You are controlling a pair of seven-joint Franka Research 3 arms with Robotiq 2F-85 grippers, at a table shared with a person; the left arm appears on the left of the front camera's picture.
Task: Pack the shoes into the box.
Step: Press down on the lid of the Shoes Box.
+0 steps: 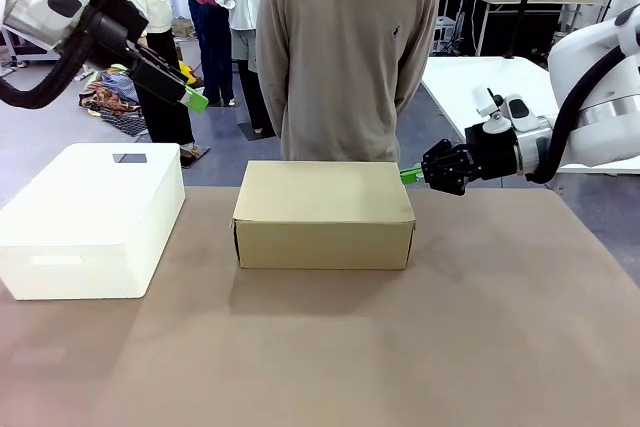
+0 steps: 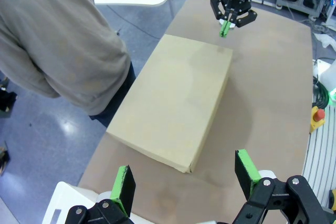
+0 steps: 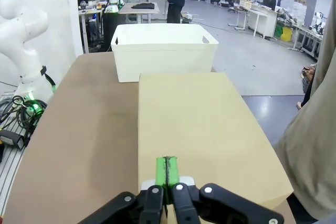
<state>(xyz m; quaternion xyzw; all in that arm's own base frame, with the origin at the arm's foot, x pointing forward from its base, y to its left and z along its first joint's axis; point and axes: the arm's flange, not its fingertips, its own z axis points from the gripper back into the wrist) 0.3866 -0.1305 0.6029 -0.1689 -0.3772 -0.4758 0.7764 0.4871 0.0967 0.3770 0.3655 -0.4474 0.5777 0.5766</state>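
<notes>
- A closed brown cardboard shoebox (image 1: 323,213) sat toward the far edge of the tabletop (image 1: 400,347), near its middle, lid flap down flat, directly in front of a person in a beige sweater (image 1: 345,47) standing at the far side.
- A white plastic bin (image 1: 90,219) stood at the tabletop's left edge, apart from the shoebox.
- The right gripper (image 1: 411,174) reached in level from the right, its jaws pressed fully together and holding nothing, green tips at the shoebox's far right top corner; whether they touched the cardboard could not be told.
- From the right wrist camera, the shut green pads (image 3: 167,174) lay just over the near short end of the lid, pointing along its length toward the bin.
- The left gripper (image 1: 193,99) hung high above the bin's far side, jaws spread wide and empty, well clear of the shoebox.
- No shoes were in sight, so they could not be placed; with the lid shut, they may already have been inside.
- Judged step: either the final press-down of the lid, or the start of opening it.
- If opening, the next move called for catching the flap's edge with the shut tips and lifting.
</notes>
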